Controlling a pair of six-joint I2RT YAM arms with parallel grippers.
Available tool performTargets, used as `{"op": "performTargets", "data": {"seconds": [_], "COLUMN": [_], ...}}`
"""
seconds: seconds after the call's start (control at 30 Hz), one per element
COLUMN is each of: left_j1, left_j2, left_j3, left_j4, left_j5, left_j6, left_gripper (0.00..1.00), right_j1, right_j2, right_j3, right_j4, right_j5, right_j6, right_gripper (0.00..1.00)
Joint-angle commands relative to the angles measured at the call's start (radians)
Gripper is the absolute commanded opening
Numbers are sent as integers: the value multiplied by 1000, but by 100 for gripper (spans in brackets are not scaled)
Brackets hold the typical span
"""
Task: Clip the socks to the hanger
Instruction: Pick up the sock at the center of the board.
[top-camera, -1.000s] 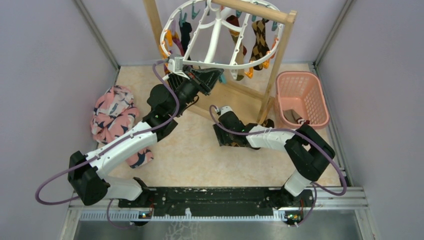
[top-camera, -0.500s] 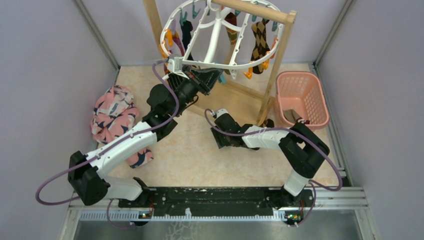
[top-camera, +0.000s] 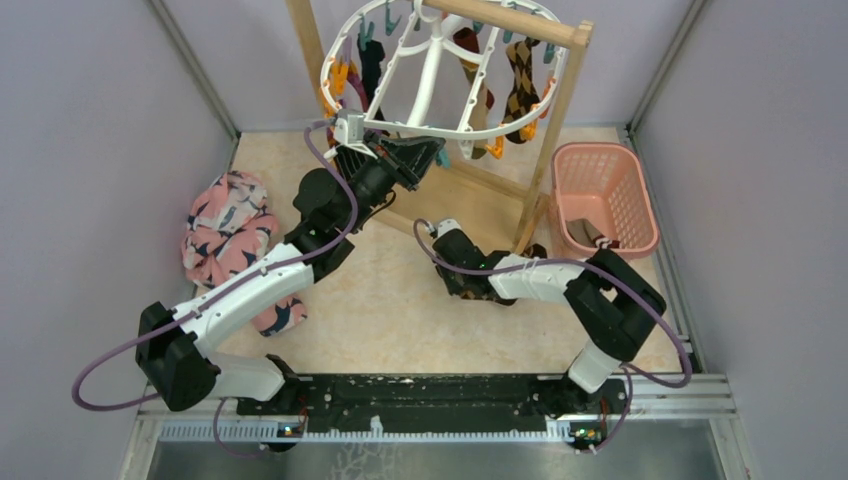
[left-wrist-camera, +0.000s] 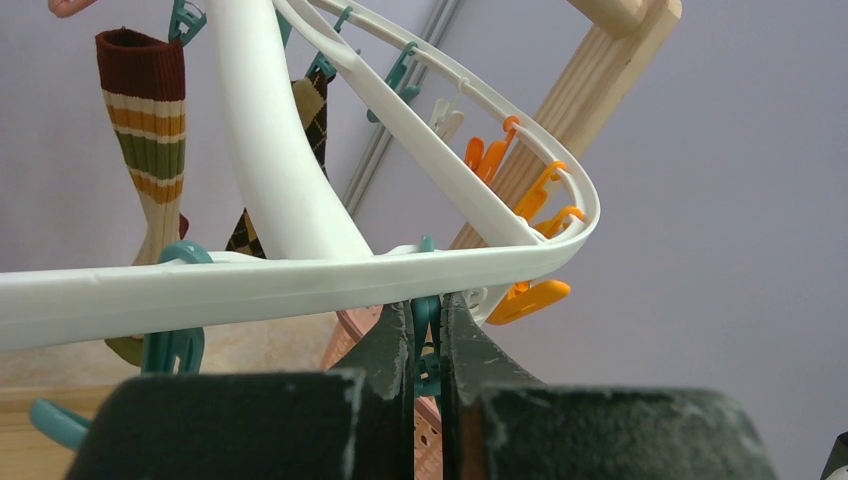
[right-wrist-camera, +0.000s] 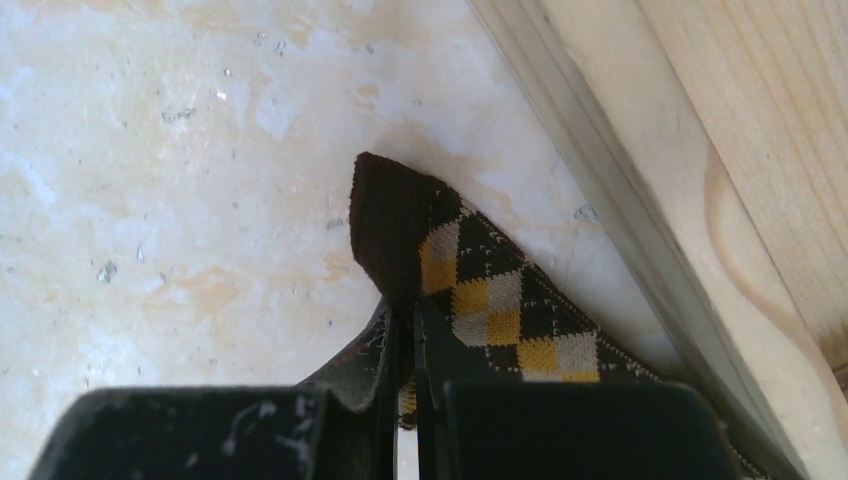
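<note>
The white oval hanger (top-camera: 437, 62) hangs from the wooden rack, with an argyle sock (top-camera: 520, 85), a striped sock (left-wrist-camera: 145, 130) and a dark sock (top-camera: 371, 65) clipped to it. My left gripper (left-wrist-camera: 428, 322) is raised under the hanger's near rim (left-wrist-camera: 250, 282) and is shut on a teal clip (left-wrist-camera: 427, 310). My right gripper (right-wrist-camera: 405, 322) is low on the floor, shut on the edge of a brown argyle sock (right-wrist-camera: 500, 300) lying beside the rack's foot. The sock's dark cuff pokes out past the fingers.
The tall wooden rack (top-camera: 565, 85) stands at the back, and its base board (right-wrist-camera: 740, 150) runs close to the right gripper. A pink lattice basket (top-camera: 603, 160) sits at the right with something dark inside. A bulky pink bird-print cloth (top-camera: 228, 235) lies at the left.
My right gripper has closed from wide open onto the argyle sock on the floor, after shifting slightly. The left gripper still holds the same clip.
</note>
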Motion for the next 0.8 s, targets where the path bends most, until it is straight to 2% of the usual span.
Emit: {"op": "performTargets", "data": {"seconds": [0.0, 0.2, 0.33, 0.5, 0.6, 0.77], "left_j1": [0, 1, 2, 2, 2, 2], "left_j2": [-19, -21, -16, -6, 1, 13], "left_j3": [-22, -23, -24, -22, -16, -1], "left_j4": [-21, -18, -12, -4, -3, -6], "left_j5": [36, 37, 43, 55, 61, 68], "left_j6": [-13, -15, -24, -38, -42, -48], "left_gripper": [0, 0, 0, 0, 0, 0], "right_j1": [12, 10, 10, 10, 10, 12], "right_j2": [-139, -430, -589, -757, -805, -775], "right_j3": [-33, -47, -44, -96, -109, -53], "right_j4": [18, 33, 35, 155, 217, 243], "right_j5": [-31, -49, 34, 117, 122, 73], "right_j6": [10, 1, -38, -102, -147, -222], "right_gripper": [0, 0, 0, 0, 0, 0]}}
